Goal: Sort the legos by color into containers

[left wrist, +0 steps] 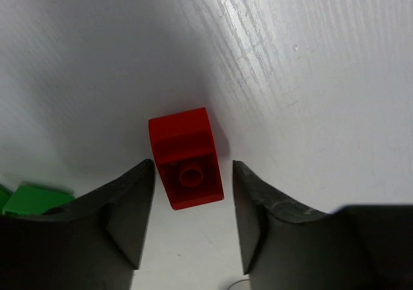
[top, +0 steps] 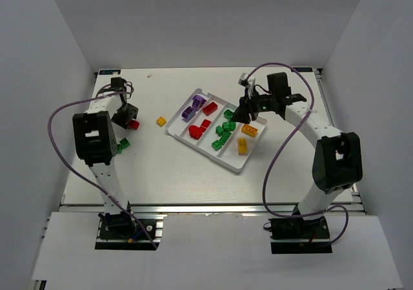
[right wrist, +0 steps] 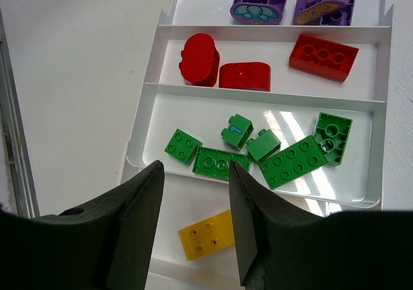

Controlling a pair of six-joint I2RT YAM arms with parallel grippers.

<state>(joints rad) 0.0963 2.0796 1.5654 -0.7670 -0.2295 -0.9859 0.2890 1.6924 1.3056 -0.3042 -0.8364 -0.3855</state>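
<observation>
Straddling red lego (left wrist: 186, 157) with left hand (left wrist: 193, 167), jaws open, no contact yet; long axis 12-to-6 along gap, roughly centred.

**Four colours on white**

Red brick (left wrist: 184, 141) between the left pincer's (left wrist: 192, 174) black fingers (left wrist: 119, 219), on a white bench (left wrist: 310, 77); green brick (left wrist: 32, 199) beside them. Ahead of the right pincer (right wrist: 197, 170), a white tray (right wrist: 271, 95): purple bricks (right wrist: 258, 2) printed teal and yellow, red bricks (right wrist: 322, 56), green bricks (right wrist: 293, 161), and nearest, one yellow brick (right wrist: 206, 235).
</observation>
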